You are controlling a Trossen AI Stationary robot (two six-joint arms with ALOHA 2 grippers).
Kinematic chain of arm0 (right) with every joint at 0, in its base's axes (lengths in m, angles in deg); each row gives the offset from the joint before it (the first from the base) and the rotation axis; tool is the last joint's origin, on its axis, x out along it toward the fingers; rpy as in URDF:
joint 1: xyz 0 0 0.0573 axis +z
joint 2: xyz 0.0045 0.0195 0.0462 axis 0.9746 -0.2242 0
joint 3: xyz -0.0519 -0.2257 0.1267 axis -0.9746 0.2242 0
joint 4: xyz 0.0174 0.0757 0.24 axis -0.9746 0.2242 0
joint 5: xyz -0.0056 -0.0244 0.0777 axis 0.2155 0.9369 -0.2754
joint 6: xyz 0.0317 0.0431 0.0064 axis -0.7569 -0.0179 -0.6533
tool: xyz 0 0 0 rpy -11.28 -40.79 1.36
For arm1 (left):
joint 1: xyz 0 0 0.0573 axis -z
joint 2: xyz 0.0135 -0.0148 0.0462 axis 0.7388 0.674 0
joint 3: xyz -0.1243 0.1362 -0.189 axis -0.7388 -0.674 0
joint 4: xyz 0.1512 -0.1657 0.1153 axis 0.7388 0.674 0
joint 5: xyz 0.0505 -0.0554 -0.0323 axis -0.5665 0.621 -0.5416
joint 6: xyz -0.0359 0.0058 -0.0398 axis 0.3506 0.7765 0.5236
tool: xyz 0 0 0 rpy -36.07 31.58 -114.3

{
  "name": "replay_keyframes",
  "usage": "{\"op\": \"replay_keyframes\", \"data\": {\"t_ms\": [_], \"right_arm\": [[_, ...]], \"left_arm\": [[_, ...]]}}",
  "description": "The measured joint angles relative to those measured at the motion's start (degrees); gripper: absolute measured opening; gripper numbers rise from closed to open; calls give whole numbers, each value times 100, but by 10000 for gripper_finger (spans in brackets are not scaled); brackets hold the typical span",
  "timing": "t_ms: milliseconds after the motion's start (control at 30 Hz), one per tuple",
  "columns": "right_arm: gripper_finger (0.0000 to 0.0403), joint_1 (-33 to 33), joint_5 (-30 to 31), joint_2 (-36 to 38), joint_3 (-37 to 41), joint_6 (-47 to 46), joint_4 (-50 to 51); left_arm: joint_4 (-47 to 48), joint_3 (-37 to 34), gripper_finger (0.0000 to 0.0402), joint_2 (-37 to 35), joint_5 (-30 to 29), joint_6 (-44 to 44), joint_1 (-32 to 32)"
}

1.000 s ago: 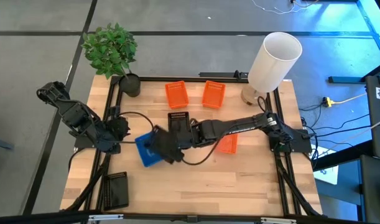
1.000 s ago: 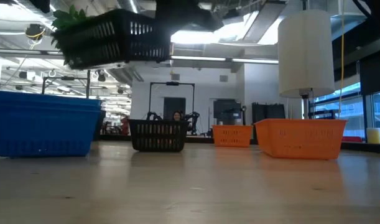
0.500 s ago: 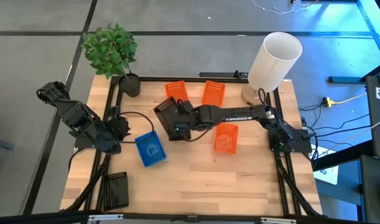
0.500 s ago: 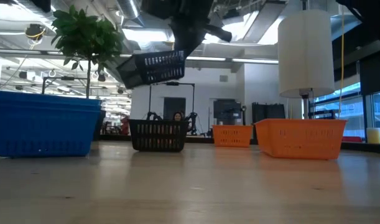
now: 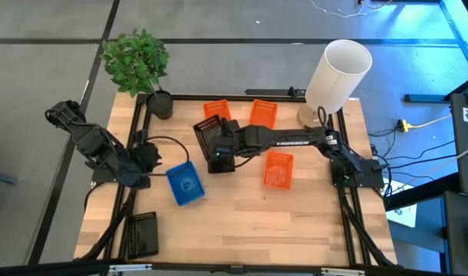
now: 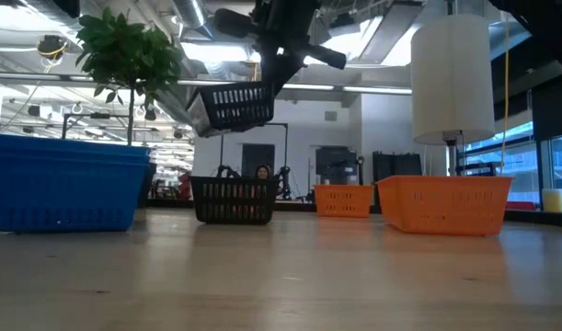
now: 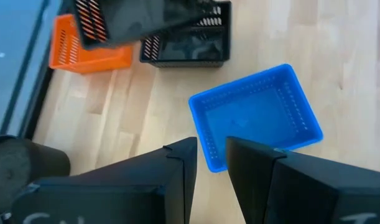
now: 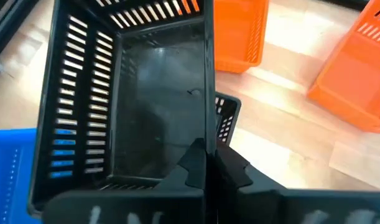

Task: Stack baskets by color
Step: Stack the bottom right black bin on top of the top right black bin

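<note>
Right hand [image 8: 205,163] is clamped shut on the rim of a black perforated plastic basket [image 5: 211,135], held tilted in the air above the far-middle of the light wooden desk [image 5: 241,222]. In the low view that raised basket [image 6: 233,105] hangs over a second black mesh basket [image 6: 233,199] standing on the desk; the right wrist view shows this lower one [image 8: 224,121] just under the held one's edge. Left hand [image 7: 209,158] waits at the left side of the desk, fingers parted, gripping nothing, above and just left of the far-left corner of a blue perforated rectangular basket [image 5: 185,183], which sits left of centre. Cannot tell whether it is one blue basket or several nested. Third black basket [image 5: 141,233] lies at the near-left corner. Two orange mesh baskets stand at the far edge: one [image 5: 214,110] just behind the held basket, one [image 5: 263,114] to its right. Another orange basket [image 5: 278,169] sits right of centre. Green leafy plant in a black pot [image 5: 158,103] at the far-left corner; tall white cylinder lamp [image 5: 337,73] at the far-right corner.
</note>
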Motion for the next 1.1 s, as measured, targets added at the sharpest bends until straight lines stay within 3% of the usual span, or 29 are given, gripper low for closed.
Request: {"op": "replay_keyframes", "data": {"t_ms": [267, 633, 867, 1000, 1100], "right_arm": [[4, 0, -221, 0, 0, 300, 7], [5, 46, 206, 0, 2, -1139, 49], [5, 46, -29, -51, 2, -2092, 164], [5, 46, -447, -268, 2, -2099, -48], [5, 52, -442, -426, 4, -2084, -26]], "left_arm": [[12, 0, 76, 0, -8, -211, -1], [65, -1, 76, 0, -204, -506, -4], [68, -1, 76, -1, -134, -519, 0], [66, 0, 76, -2, -130, -791, 0], [66, -1, 76, -2, -148, -803, -2]]}}
